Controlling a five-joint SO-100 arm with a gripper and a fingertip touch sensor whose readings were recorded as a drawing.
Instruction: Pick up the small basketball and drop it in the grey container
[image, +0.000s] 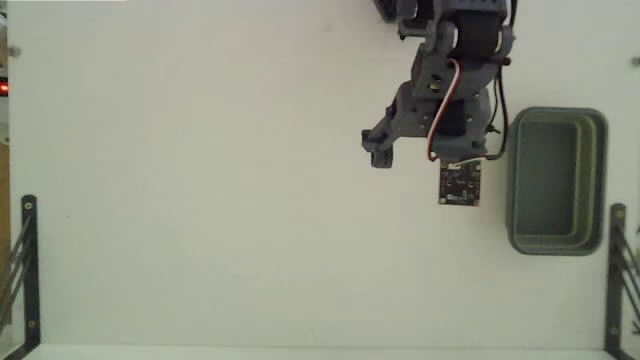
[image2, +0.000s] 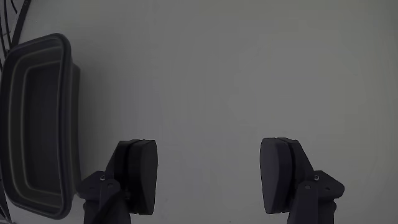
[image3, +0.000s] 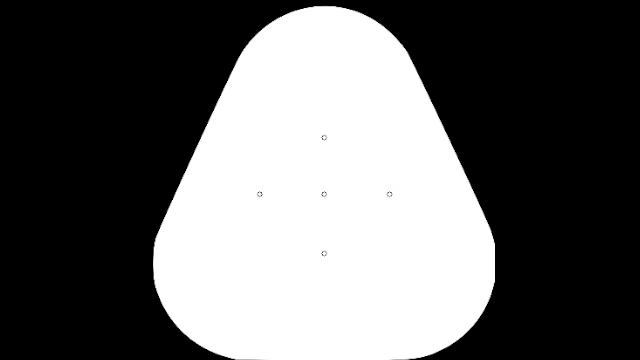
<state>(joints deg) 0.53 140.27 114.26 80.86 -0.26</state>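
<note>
The broad white surface (image: 200, 200) fills the fixed view, pale and matt; black metal brackets stand at its lower left (image: 27, 260) and lower right (image: 615, 270) edges, and a small red light (image: 4, 89) glows at the far left border. The grey-blue printed arm with black motors (image: 455, 70) reaches down from the top edge of the fixed view, right of centre, with a red-and-white cable (image: 447, 110) looping along it; a small dark circuit board (image: 460, 184) hangs at its lower end. The grey-green rectangular plastic tub with rounded corners and a thick rim (image: 556, 240) lies on the surface just to the right of the arm in the fixed view, apart from it; in the wrist view the same tub (image2: 68, 93) sits along the left edge, and what shows of its inside holds nothing. The hand (image2: 208, 177) hangs above bare surface, its two dark fingers (image2: 140, 174) spread wide with only the pale surface between them; it holds nothing. The small orange basketball appears in neither camera view, so I cannot tell where it lies; it may be hidden beneath the arm in the fixed view.
</note>
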